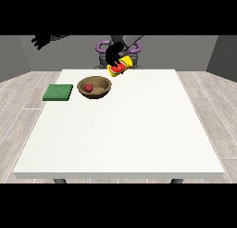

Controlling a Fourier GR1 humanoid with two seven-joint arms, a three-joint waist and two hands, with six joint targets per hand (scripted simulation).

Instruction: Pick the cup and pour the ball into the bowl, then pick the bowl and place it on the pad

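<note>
Ball's in the bowl, cup up in the air

Front view: hand at the view's right has its fingers wrapped round the tilted cup above the bowl; ball sits inside. I'd set the cup down clear, then carry the bowl level to the pad on the counter. Other hand is raised, fingers too small to tell.

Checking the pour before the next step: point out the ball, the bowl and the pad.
ball [88, 87], front view, its red top.
bowl [103, 82], front view, its brown rim.
pad [58, 92], front view, its green top face.
</note>
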